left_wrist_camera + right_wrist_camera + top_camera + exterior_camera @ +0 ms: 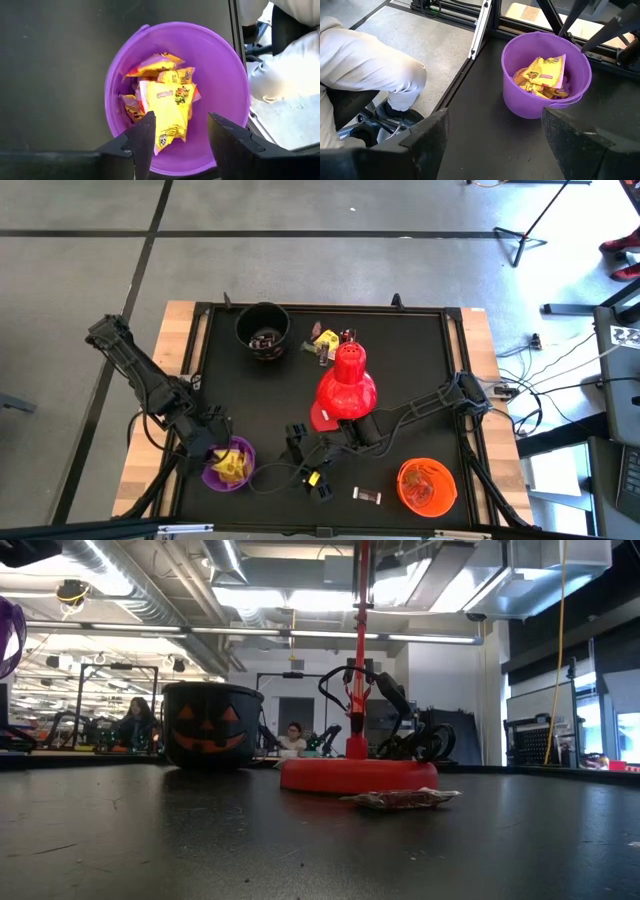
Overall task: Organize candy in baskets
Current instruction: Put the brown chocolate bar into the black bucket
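The purple bucket (229, 464) stands near the table's front left and holds several yellow-wrapped candies (167, 102). My left gripper (179, 137) hangs open just above its rim, pointing steeply down, with the topmost yellow candy (547, 70) lying tilted on the heap below its fingers. My right gripper (495, 145) is open over the bare mat at front centre, facing the purple bucket (545, 75). The black bucket (262, 330) at the far side holds dark candies. The orange bucket (427, 485) is at the front right. One dark candy (368, 496) lies on the mat beside it.
A red desk lamp (347, 385) stands mid-table, with its base (358, 773) behind the dark candy (400, 798). Loose yellow and dark candies (325, 340) lie at the far side, right of the black bucket (210, 725). A person's light-clothed leg (370, 60) is beside the table's front edge.
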